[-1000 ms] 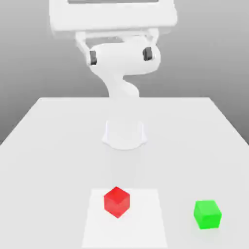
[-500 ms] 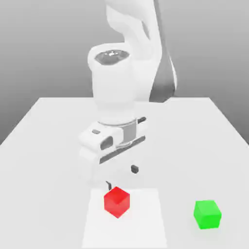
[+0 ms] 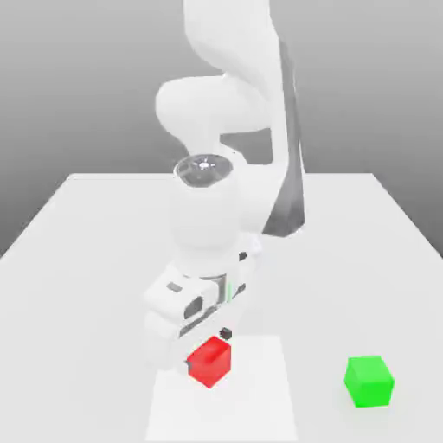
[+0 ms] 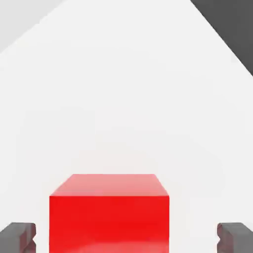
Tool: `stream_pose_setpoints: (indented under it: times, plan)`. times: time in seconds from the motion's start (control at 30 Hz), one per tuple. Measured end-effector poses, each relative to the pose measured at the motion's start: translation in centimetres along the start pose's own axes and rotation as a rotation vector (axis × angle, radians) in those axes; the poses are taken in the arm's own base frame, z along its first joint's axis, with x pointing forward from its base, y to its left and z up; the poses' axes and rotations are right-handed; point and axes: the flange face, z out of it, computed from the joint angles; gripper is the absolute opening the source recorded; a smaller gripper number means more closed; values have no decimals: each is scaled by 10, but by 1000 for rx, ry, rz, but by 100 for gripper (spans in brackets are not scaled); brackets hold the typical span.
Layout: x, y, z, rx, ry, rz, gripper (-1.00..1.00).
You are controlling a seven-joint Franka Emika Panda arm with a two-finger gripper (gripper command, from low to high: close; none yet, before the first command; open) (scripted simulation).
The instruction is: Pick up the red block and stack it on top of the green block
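The hand [image 4: 126, 238] is wide open, its 2 fingers flanking the red block [image 4: 109, 224] without touching.

From up high I look down the white table [image 3: 329, 260]; my hand view sits close, both seeing the bright red cube [image 3: 209, 362].

The red block [image 3: 209, 363] looks smooth, glossy plastic.
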Motion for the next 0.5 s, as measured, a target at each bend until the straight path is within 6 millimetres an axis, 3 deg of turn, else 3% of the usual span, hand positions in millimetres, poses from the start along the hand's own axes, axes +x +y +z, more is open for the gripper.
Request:
stream_pose_setpoints:
  times: [0.03,0.27,0.5]
  plan:
    - [-1,0,4,1,-2,1,-100]
    - [-1,0,4,2,-4,1,-100]
    - [6,1,-32,-4,9,-4,-100]
